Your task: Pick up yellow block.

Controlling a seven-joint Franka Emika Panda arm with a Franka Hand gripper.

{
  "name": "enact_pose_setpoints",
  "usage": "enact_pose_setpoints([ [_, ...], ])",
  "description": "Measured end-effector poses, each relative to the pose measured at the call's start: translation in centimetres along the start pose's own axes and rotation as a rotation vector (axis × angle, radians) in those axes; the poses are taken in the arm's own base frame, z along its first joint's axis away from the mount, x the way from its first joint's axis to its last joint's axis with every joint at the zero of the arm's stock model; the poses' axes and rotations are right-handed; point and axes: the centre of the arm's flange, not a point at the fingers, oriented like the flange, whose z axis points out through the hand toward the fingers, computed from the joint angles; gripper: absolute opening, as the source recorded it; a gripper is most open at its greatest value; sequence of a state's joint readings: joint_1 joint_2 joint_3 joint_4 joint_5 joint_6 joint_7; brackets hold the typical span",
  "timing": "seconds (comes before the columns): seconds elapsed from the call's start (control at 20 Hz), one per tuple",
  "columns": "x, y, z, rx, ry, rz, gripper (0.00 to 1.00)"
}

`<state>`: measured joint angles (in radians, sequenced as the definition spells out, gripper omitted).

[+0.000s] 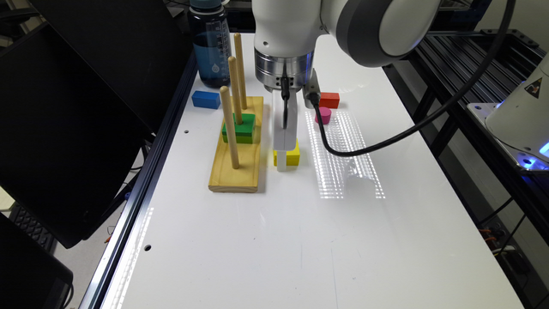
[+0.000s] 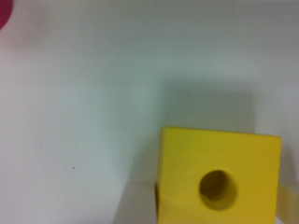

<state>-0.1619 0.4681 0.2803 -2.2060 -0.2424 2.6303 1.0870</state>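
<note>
Your tool (image 1: 283, 165) is down at the table (image 1: 266, 240), straddling the yellow block (image 1: 292, 157), which is where you want it for a pick. From the exterior view you see one pale part reaching below the block's front edge to the surface. Whether it is spread wide, narrowed or already clamped on the block I cannot tell. In the wrist view the yellow block (image 2: 219, 179) sits close under the camera, hole up, with pale blurred shapes at its two sides that are the tool's tips.

The block lies flat on the table just to 3 o'clock of the wooden peg base (image 1: 236, 150), near but apart from it, so you have room on the open side and less toward the base. That probably explains the straight-down approach.

Further back, at about 11 o'clock from the yellow block, a green block (image 1: 244, 127) sits threaded on the middle peg (image 1: 234, 88). Leave it alone. Beyond, toward 1 o'clock, stand a pink cylinder (image 1: 323, 115) and a red block (image 1: 329, 100), well clear. Farthest off at 10 to 11 o'clock are a blue block (image 1: 206, 99) and a blue water bottle (image 1: 211, 47).
</note>
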Motion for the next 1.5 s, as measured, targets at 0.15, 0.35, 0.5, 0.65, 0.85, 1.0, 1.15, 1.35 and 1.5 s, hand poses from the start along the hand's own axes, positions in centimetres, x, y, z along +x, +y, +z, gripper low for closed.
enact_pose_setpoints([
  [0.15, 0.00, 0.00, 0.00, 0.000, 0.000, 0.000, 1.00],
  [0.35, 0.00, 0.00, 0.00, 0.000, 0.000, 0.000, 1.00],
  [0.5, 0.00, 0.00, 0.00, 0.000, 0.000, 0.000, 1.00],
  [0.65, 0.00, 0.00, 0.00, 0.000, 0.000, 0.000, 1.00],
  [0.85, 0.00, 0.00, 0.00, 0.000, 0.000, 0.000, 1.00],
  [1.0, 0.00, 0.00, 0.00, 0.000, 0.000, 0.000, 0.00],
  [1.15, 0.00, 0.00, 0.00, 0.000, 0.000, 0.000, 0.00],
  [1.35, 0.01, 0.00, -0.04, 0.001, 0.000, 0.000, 0.00],
  [1.5, 0.09, -0.08, -0.59, 0.005, 0.007, 0.000, 0.00],
])
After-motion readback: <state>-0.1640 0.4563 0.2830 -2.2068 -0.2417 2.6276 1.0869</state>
